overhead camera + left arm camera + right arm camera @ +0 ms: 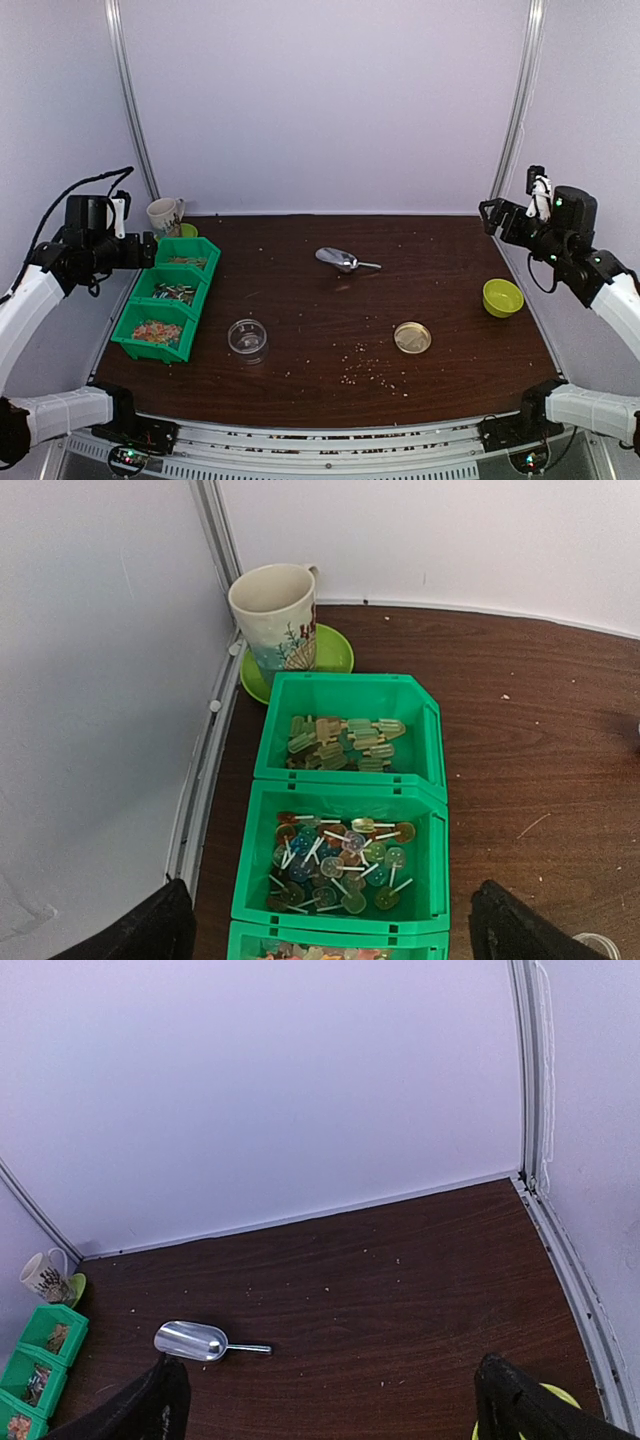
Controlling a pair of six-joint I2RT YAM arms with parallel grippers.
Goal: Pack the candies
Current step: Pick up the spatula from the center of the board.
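The candies lie in three green bins at the table's left: pale green ones in the far bin (190,260) (340,742), mixed-colour ones on sticks in the middle bin (175,292) (340,865), and orange and tan ones in the near bin (157,332). My left gripper (148,250) (335,925) hangs open and empty above the middle bin. My right gripper (490,215) (335,1400) is open and empty, raised at the far right. A clear round jar (247,337) stands open beside the bins. Its gold lid (412,337) lies to the right.
A metal scoop (340,260) (195,1341) lies mid-table. A yellow-green bowl (502,297) sits at the right. A patterned mug (165,215) (275,615) stands on a green saucer (330,650) in the far left corner. Pale crumbs (375,365) dot the table's front.
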